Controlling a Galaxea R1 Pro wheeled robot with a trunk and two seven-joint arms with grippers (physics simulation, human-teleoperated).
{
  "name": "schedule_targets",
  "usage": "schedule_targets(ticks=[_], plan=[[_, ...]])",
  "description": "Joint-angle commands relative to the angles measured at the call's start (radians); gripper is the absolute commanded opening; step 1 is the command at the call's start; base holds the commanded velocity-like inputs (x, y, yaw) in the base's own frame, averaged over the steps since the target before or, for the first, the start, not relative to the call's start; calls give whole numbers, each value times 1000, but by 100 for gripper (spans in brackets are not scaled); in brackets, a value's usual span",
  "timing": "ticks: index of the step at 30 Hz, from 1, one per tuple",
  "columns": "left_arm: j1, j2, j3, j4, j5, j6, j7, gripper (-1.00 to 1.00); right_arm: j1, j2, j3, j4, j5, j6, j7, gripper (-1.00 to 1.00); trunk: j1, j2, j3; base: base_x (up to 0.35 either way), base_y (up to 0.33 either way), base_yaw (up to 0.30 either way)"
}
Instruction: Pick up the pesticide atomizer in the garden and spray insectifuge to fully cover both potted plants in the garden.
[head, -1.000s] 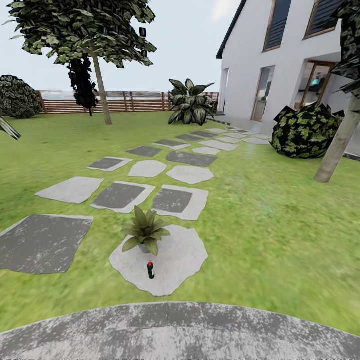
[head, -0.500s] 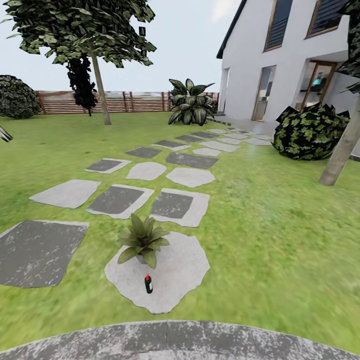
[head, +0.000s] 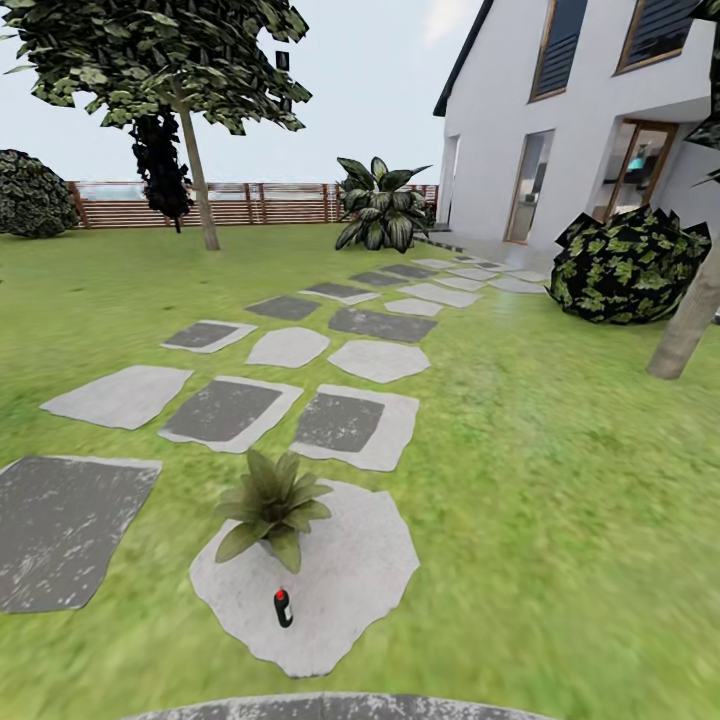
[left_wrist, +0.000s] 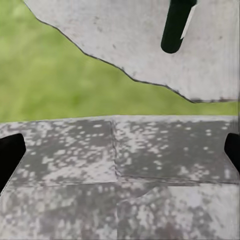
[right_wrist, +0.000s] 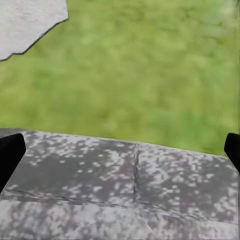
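Below, left gripper (left_wrist: 120, 150) spread wide — dark fingertips (left_wrist: 10, 155) at opposite edges, nothing between, over the speckled patio (left_wrist: 165, 150). Ahead, well apart across a grass strip (left_wrist: 50, 85): pesticide atomizer (left_wrist: 176, 25) upright on a pale stepping stone (left_wrist: 110, 30), near the potted plant (head: 268, 505). Right gripper (right_wrist: 120, 155) equally wide, empty — over patio edge and lawn.
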Motion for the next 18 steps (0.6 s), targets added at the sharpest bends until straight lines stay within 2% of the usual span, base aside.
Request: schedule_targets(ticks=[1, 3, 7, 11, 12, 15, 18], plan=[[-4, 0, 1, -2, -2, -1, 0, 100, -1, 0, -1, -12, 0, -2, -1, 100, 0, 0, -1, 52, -28, 0], [-28, -2, 0, -13, -3, 9, -6, 100, -10, -1, -1, -62, 0, 2, 0, 100, 0, 0, -1, 27, -15, 0], [-152, 0, -7, -16, -3, 37, -13, 100, -53, -1, -1, -173, 2, 29, 2, 100, 0, 0, -1, 8, -5, 0], [-266, 2, -8, -12, -6, 158, -14, 100, -124, -1, -1, -262, 1, 139, 2, 100, 0, 0, -1, 1, -1, 0], [-304, 5, -8, -12, -7, 200, -14, 100, -153, -3, -2, -314, 0, 189, 4, 100, 0, 0, -1, 0, 0, 0], [-325, 11, -9, -13, -8, 219, -14, 100, -171, -7, -1, -400, 0, 219, 7, 100, 0, 0, -1, 0, 0, 0], [-324, 13, -10, -13, -7, 219, -14, 100, -175, -9, 3, -426, 3, 228, 8, 100, 0, 0, -1, 0, 0, 0]])
